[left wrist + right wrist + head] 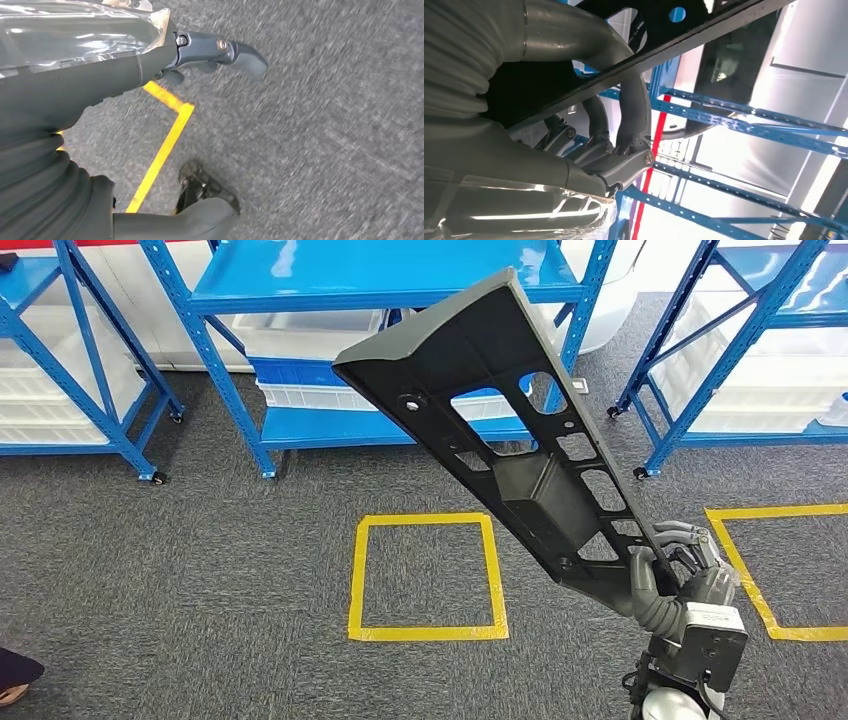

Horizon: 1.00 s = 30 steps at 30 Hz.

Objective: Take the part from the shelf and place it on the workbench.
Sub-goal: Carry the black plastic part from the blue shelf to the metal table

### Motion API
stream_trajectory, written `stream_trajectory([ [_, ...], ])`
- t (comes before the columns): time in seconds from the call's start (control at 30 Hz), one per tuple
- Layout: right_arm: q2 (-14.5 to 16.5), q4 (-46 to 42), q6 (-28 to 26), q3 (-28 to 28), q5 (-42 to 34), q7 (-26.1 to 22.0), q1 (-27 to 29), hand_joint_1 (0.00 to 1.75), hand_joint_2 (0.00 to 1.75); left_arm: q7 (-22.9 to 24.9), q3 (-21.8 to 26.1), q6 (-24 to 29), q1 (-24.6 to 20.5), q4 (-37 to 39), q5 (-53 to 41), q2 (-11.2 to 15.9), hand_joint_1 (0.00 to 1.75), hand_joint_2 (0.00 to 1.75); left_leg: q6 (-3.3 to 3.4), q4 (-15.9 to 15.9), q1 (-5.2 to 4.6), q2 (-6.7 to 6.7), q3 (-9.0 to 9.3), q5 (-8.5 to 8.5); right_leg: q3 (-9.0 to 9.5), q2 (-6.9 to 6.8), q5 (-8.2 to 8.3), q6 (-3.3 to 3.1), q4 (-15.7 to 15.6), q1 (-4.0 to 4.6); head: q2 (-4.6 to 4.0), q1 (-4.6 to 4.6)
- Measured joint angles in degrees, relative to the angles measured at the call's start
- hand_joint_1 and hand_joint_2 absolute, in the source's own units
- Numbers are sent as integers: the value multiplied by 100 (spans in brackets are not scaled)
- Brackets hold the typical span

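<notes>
We hold the part, a long dark panel with cut-out windows and ribs, up across the middle of the head view, its wide end toward the upper centre of the frame and its narrow end at lower right. Our right hand grips that narrow end, fingers wrapped over the edge; in the right wrist view the fingers curl around the panel's rim. The part is off the shelf, which stands in the upper part of the frame.

We judge the panel stiff and moulded, not fragile, and probably light for its size. Held at one end only, though, it levers hard against the grip and may twist or slip. A hold nearer the middle, through one of the windows, would steady it.

Our left hand hangs over the grey carpet beside a yellow tape line, holding nothing, its fingers apart.
</notes>
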Motion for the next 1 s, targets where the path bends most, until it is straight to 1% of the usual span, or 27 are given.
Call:
stream_trajectory([
  [0.03,-1,-30,-11,-16,1,0,29,175,175,-1,-7,-2,0,0,0,-1,0,175,25,-34,8,13,-59,76,-44,10,-59,10,55,1,1,-9],
  [0.07,-3,-59,-22,-35,1,1,59,175,175,-1,-15,-4,0,-1,0,-2,0,175,52,-65,21,31,-139,171,-114,22,-209,-1,186,5,0,3],
  [0.13,-7,-98,-38,-75,0,1,104,175,175,-1,-27,-7,-1,-1,0,-6,0,175,79,-91,33,60,-344,359,-301,43,-761,-57,754,-8,1,32],
  [0.17,-7,-107,-43,-94,-3,1,121,175,175,-1,-29,-10,0,-1,0,-7,0,175,78,-87,34,72,-454,448,-367,44,-991,-59,1119,-28,0,51],
  [0.2,-7,-113,-47,-114,-9,1,137,175,175,-1,-33,-14,1,0,-1,-10,0,175,67,-82,35,82,-560,539,-388,44,-1108,-27,1437,-45,1,56],
  [0.23,-7,-118,-51,-136,-17,1,151,175,175,-1,-43,-18,1,0,-5,-12,0,175,52,-75,39,90,-672,630,-340,44,-1086,41,1627,-64,1,60],
  [0.27,-6,-121,-54,-156,-26,1,159,175,175,-1,-55,-24,2,0,-13,-14,0,175,31,-62,47,97,-786,721,-208,44,-956,127,1633,-84,1,66],
  [0.3,-5,-127,-55,-170,-33,1,164,175,175,-1,-68,-30,1,0,-26,-16,0,175,2,-41,58,100,-894,806,21,44,-810,203,1430,-104,1,66],
  [0.33,-4,-135,-56,-179,-37,1,162,175,175,-1,-78,-35,0,-2,-40,-13,0,175,-33,-7,63,100,-1002,882,335,46,-752,247,1043,-128,0,69],
  [0.37,-1,-146,-57,-183,-38,1,161,175,175,-1,-83,-39,-1,-4,-51,-13,0,175,-71,32,64,97,-1088,949,673,53,-795,246,577,-126,0,66],
  [0.4,4,-158,-57,-185,-39,3,162,175,175,-1,-84,-41,-3,-7,-59,-12,0,175,-111,60,59,96,-1142,1012,911,58,-890,209,195,-118,0,59],
  [0.43,10,-167,-57,-186,-40,4,165,175,175,-1,-84,-41,-2,-9,-61,-9,0,175,-144,72,53,94,-1171,1070,1044,62,-991,154,-51,-100,0,50],
  [0.47,15,-173,-57,-190,-42,5,170,175,175,-1,-85,-40,3,-9,-62,-11,0,175,-174,65,56,93,-1184,1133,1065,62,-1021,92,-133,-74,1,38],
  [0.5,19,-175,-57,-196,-44,5,175,175,175,-1,-85,-40,13,-9,-61,-8,0,175,-200,56,70,93,-1198,1186,1000,51,-985,27,-112,-89,1,31],
  [0.53,22,-176,-57,-203,-46,5,178,175,175,1,-85,-39,26,-9,-61,-4,0,175,-226,90,89,85,-1228,1129,945,37,-928,-35,-96,-98,1,27],
  [0.57,28,-178,-57,-210,-47,5,179,175,175,2,-85,-39,37,-9,-61,-5,0,175,-256,214,107,74,-1279,937,873,25,-854,-102,-85,-108,0,26],
  [0.6,37,-180,-57,-216,-49,5,180,175,175,4,-85,-39,44,-9,-61,-6,0,175,-285,443,122,61,-1343,635,791,13,-773,-153,-82,-118,-1,22],
  [0.67,54,-184,-57,-227,-53,5,182,175,175,5,-87,-40,41,-9,-61,-8,0,175,-337,1181,130,39,-1475,-52,612,5,-610,-200,-72,-94,0,20],
  [0.7,59,-184,-57,-232,-56,5,184,175,175,3,-88,-40,38,-9,-61,-6,0,175,-350,1540,131,32,-1502,-218,518,3,-530,-200,-63,-84,0,18],
  [0.73,63,-184,-57,-239,-58,6,186,175,175,-1,-88,-41,36,-9,-61,-5,0,175,-351,1787,131,30,-1471,-239,416,2,-449,-194,-49,-75,0,19],
  [0.77,68,-184,-58,-249,-62,7,188,175,175,-5,-90,-41,34,-9,-61,-5,0,175,-338,1854,131,28,-1357,-134,314,2,-371,-184,-33,-68,0,17],
  [0.8,75,-185,-58,-262,-70,7,190,175,175,-11,-91,-41,32,-9,-61,-5,0,175,-311,1708,129,25,-1135,15,209,3,-296,-170,-19,-60,-1,17],
  [0.83,84,-188,-59,-275,-76,7,191,175,175,-26,-94,-41,27,-10,-61,-4,0,175,-271,1371,125,17,-818,115,126,4,-228,-155,-7,-55,0,16],
  [0.9,105,-205,-59,-300,-87,6,193,175,175,-88,-102,-43,9,-16,-56,-2,0,175,-189,480,98,2,-153,17,21,2,-123,-105,3,-35,1,19],
  [0.93,113,-215,-59,-308,-88,5,191,175,175,-125,-104,-45,0,-19,-47,-1,0,175,-159,165,75,-3,35,-87,-2,-7,-79,-71,1,-32,1,21],
  [0.97,122,-225,-58,-315,-87,4,192,175,175,-156,-106,-46,-3,-21,-32,-1,0,175,-128,-10,48,-1,109,-157,-18,-15,-34,-32,-10,-36,1,23],
  [1.0,129,-229,-58,-324,-82,3,192,175,175,-176,-106,-45,-1,-22,-14,-2,0,175,-90,-77,33,4,94,-140,-35,-24,16,8,-25,-31,1,25],
])
